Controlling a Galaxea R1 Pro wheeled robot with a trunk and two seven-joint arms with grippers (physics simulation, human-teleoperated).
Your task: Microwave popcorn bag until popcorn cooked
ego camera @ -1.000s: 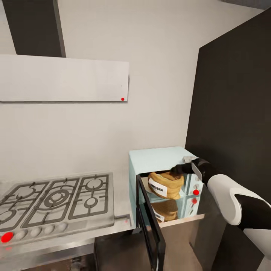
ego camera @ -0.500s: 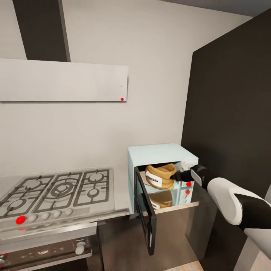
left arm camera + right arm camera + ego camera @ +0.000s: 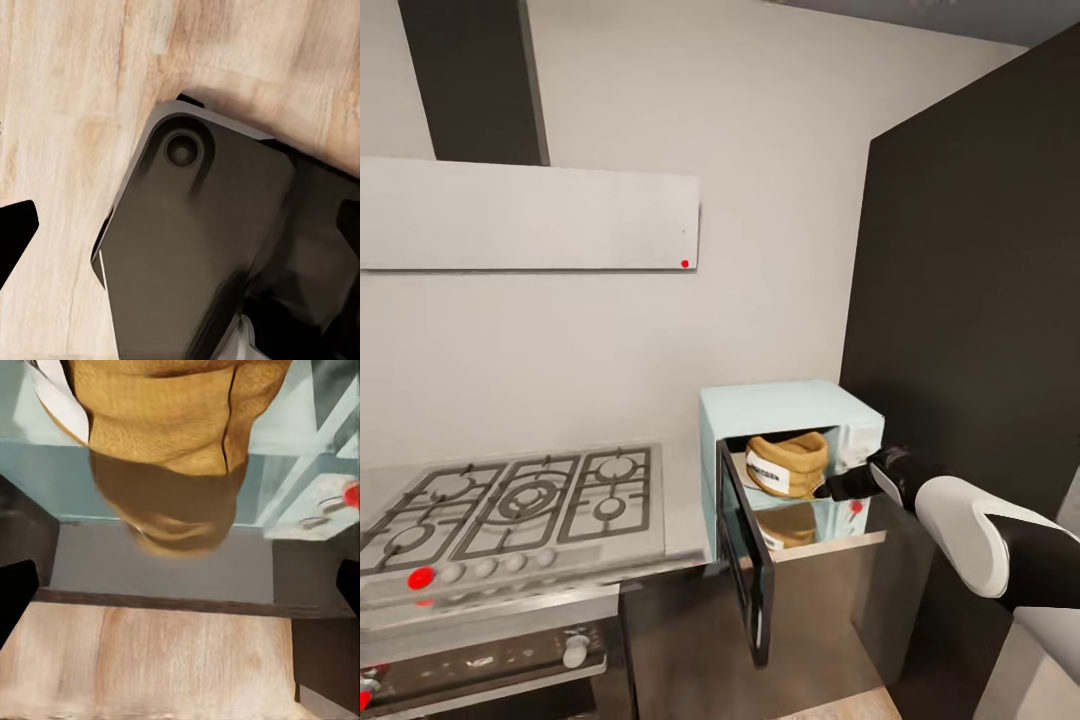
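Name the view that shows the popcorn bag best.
The head view: the popcorn bag sits whole inside the open microwave, label facing out. The right wrist view gives a close, cropped part of the bag, plus its reflection below. The left wrist view looks at wood floor and dark robot parts.

Your way into the microwave [image 3: 788, 408] is standing open: its door [image 3: 746, 560] is hanging swung out at the left. The popcorn bag [image 3: 786, 464] is taking up most of the cavity. A dark cabinet wall [image 3: 970, 300] is standing well clear of your right gripper [image 3: 830, 489] at the mouth.
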